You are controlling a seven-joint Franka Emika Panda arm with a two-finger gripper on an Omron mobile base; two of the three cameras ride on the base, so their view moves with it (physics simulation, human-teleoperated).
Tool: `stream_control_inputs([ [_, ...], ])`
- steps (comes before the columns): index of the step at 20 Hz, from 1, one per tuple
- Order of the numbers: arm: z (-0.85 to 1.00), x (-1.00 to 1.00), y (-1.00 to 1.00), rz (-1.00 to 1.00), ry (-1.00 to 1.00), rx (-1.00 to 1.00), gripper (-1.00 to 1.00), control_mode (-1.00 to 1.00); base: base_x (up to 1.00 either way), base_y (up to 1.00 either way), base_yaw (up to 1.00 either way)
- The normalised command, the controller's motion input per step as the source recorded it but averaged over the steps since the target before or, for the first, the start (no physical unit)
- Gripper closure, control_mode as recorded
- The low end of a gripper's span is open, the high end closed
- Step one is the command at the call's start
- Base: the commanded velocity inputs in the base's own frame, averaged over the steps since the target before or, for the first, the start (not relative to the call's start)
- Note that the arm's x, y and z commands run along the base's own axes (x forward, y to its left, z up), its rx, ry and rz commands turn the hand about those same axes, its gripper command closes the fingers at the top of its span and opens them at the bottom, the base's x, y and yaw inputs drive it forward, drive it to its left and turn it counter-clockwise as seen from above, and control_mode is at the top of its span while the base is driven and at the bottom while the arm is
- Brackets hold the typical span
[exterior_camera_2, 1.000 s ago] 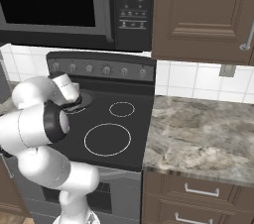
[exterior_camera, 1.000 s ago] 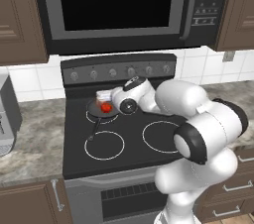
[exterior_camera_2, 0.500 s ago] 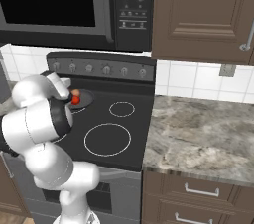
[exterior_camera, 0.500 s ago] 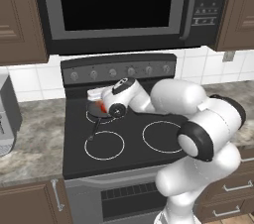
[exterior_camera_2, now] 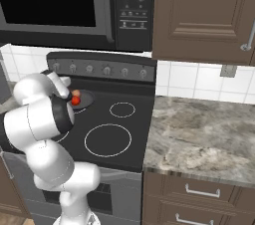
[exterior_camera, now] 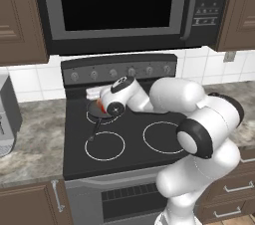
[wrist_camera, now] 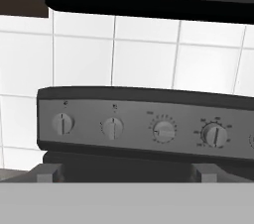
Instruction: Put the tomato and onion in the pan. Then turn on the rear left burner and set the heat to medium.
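Both vegetables (exterior_camera_2: 75, 98) beneath gripper (exterior_camera: 95, 93)

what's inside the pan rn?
The pan holds the tomato and the onion, seen from the right base view. The arm covers the pan's left part.

One tomato (exterior_camera_2: 75, 100) and one onion (exterior_camera_2: 76, 93) share one pan (exterior_camera_2: 85, 98); four knobs (wrist_camera: 112, 128) face the hand camera.

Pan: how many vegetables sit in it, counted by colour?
Red (tomato): 1
Tan-orange (onion): 1
Total: 2, both in the pan
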Motion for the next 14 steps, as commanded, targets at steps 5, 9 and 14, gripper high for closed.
stream_control_inputs([
  [5,0.07,0.12,0.0,0.07,0.0,0.0,-1.0,-1.0,0.0,0.0,0.0],
  [9,0.0,0.34,0.0,0.1,0.0,0.0,-1.0,-1.0,0.0,0.0,0.0],
  [14,0.0,0.34,0.0,0.08,0.0,0.0,-1.0,-1.0,0.0,0.0,0.0],
])
